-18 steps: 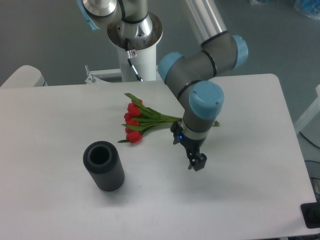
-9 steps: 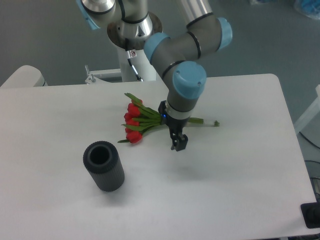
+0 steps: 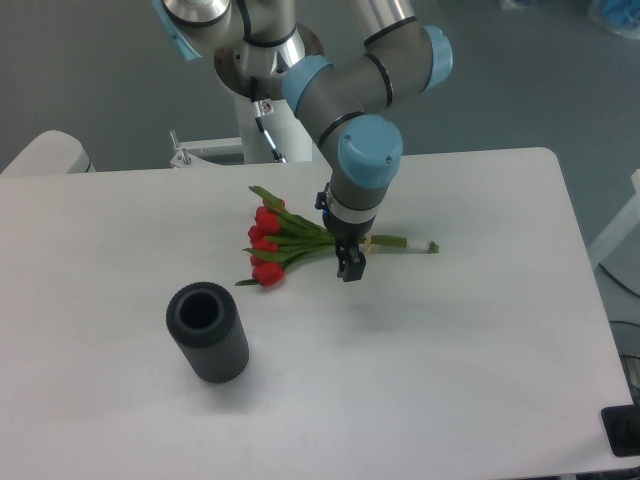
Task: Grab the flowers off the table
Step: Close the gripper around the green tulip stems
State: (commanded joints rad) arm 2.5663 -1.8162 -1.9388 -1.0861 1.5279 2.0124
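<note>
On the white desk (image 3: 480, 330), hovering over the stems of the flowers (image 3: 285, 243), lying flat beside a black ribbed cylinder (image 3: 208, 332), with the fingers (image 3: 350, 268) pointing down for a grasp, spread too unclear to tell.

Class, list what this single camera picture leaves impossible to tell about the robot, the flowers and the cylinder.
- Gripper: open or shut unclear; too small and dark.
- Flowers: middle of the stems hidden behind the gripper, so contact is unclear.
- Black cylinder: inside too dark to see.
- Table: near edge cut off by the frame.
</note>
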